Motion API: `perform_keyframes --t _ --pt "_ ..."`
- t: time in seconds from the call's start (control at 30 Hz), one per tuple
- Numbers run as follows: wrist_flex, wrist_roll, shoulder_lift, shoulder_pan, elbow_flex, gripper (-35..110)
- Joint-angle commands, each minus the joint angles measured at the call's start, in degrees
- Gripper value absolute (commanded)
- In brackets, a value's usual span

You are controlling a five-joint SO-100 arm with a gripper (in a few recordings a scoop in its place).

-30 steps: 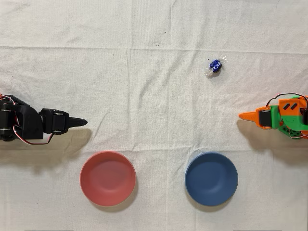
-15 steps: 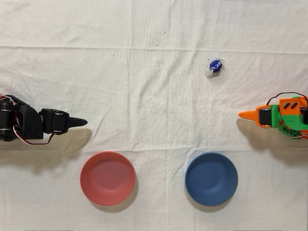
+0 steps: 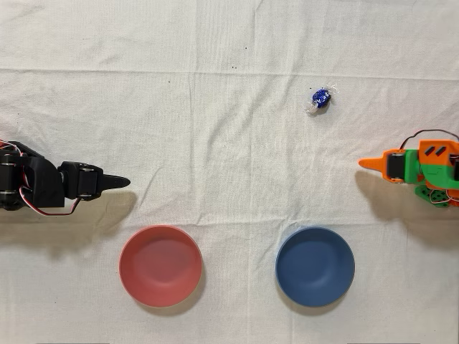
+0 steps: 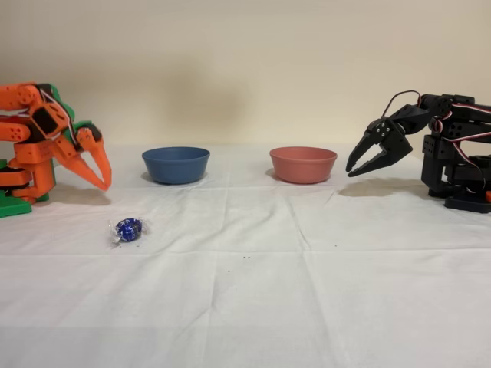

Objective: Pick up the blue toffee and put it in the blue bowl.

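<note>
Blue toffee (image 3: pixel 320 98) lies on the white tablecloth (image 3: pixel 229 64), untouched, foil ball with clear twisted ends sticking out either side. Landmark is the blue bowl (image 3: pixel 315 266): in the overhead view the toffee sits well above the bowl, almost straight up from its centre, a wide strip of bare cloth between them. In the fixed view the toffee (image 4: pixel 127 228) is nearer the camera than the blue bowl (image 4: pixel 176 164) and a bit to its left.

Orange gripper (image 3: pixel 371 164) is up and to the right of the blue bowl in the overhead view, tip pointing toward picture left, hanging over the cloth, nothing in it. In the fixed view the gripper (image 4: pixel 98 173) is left of the blue bowl, fingers angled down, a narrow gap between them near the base and the tips meeting; it looks closed, holding nothing. It is well apart from the toffee and from the bowl.

Red-pink bowl (image 3: pixel 160 265) sits beside the blue bowl, to its left in the overhead view and to its right in the fixed view (image 4: pixel 303 163); both bowls upright and with nothing inside. Idle black arm (image 3: pixel 50 185) is beyond the red-pink bowl, on the far side from the blue bowl.
</note>
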Motion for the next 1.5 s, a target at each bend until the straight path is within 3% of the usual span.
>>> perform_keyframes --t 0.0,0.13,0.5,0.7,0.83,1.2,1.47 --pt "-0.53 0.26 -12.04 4.22 -16.44 0" --pt "1.05 -3.87 -22.76 7.73 -29.71 0" --pt "6.59 -1.32 -37.53 12.13 -46.14 0" --pt "8.61 8.79 -43.51 12.74 -52.12 0" --pt "9.32 12.92 -46.32 13.80 -53.79 1" --pt "5.19 8.88 -52.03 22.50 -47.64 8" --pt "1.32 9.40 -57.13 24.26 -44.03 28"
